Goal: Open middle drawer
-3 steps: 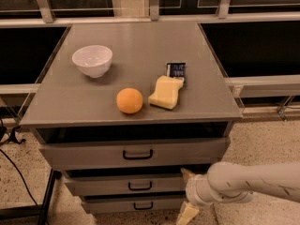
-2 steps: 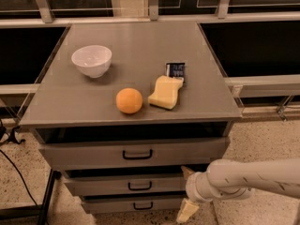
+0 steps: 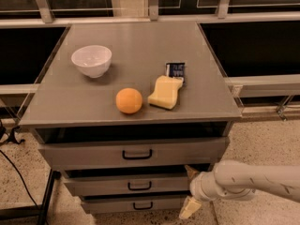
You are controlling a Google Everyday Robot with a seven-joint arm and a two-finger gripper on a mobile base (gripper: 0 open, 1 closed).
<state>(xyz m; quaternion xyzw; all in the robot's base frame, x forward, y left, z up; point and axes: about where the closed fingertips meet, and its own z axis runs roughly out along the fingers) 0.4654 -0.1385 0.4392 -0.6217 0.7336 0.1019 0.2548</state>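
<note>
The middle drawer (image 3: 112,185) is a grey flat front with a small black bar handle (image 3: 139,185), second of three under the grey cabinet top. It sits close to flush, between the taller top drawer (image 3: 93,154) and the lowest drawer (image 3: 112,205). My gripper (image 3: 190,191) is at the right end of the middle drawer, on a white arm (image 3: 253,179) coming in from the right. One cream finger (image 3: 191,172) points up by the drawer's upper right corner. The other finger (image 3: 189,208) points down beside the lowest drawer. The fingers are spread apart and hold nothing.
On the cabinet top (image 3: 136,41) stand a white bowl (image 3: 92,60), an orange (image 3: 129,100), a yellow sponge (image 3: 164,92) and a small dark packet (image 3: 176,70). A railing with dark panels runs behind. Black cables (image 3: 14,168) and a stand leg lie on the speckled floor at left.
The arm and gripper have shifted slightly to the right and down. The drawers have not visibly moved.
</note>
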